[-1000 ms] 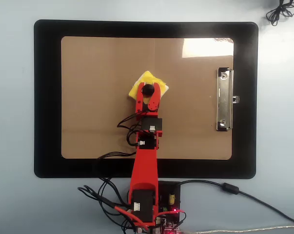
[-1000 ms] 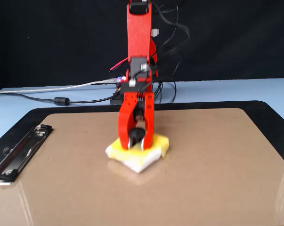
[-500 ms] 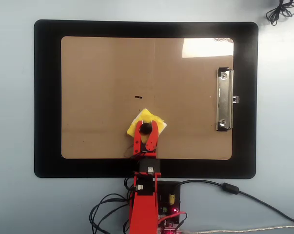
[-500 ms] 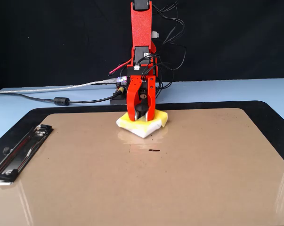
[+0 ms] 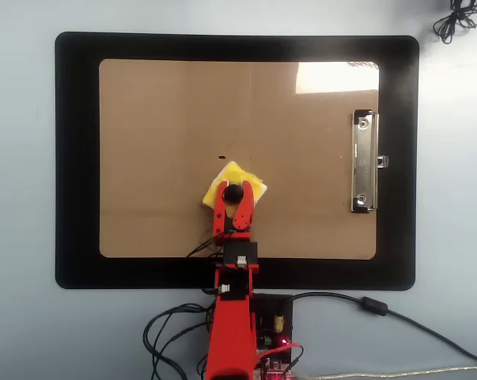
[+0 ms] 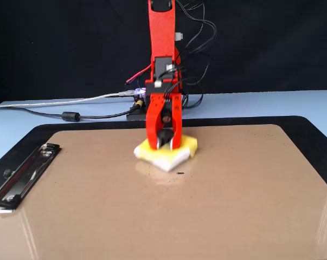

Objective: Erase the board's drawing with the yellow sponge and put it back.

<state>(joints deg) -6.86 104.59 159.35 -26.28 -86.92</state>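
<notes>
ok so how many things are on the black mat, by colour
brown: 1, the board with its metal clip
yellow: 1, the sponge, held by the gripper
black: 1, a small marker mark
total: 3

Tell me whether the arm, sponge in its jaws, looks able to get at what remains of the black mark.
Probably yes: the mark lies just beyond the yellow sponge, on bare board with nothing between them.

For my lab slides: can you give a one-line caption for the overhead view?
Red gripper clamps the yellow sponge by its knob on the board, just below a remaining speck of the drawing.
</notes>
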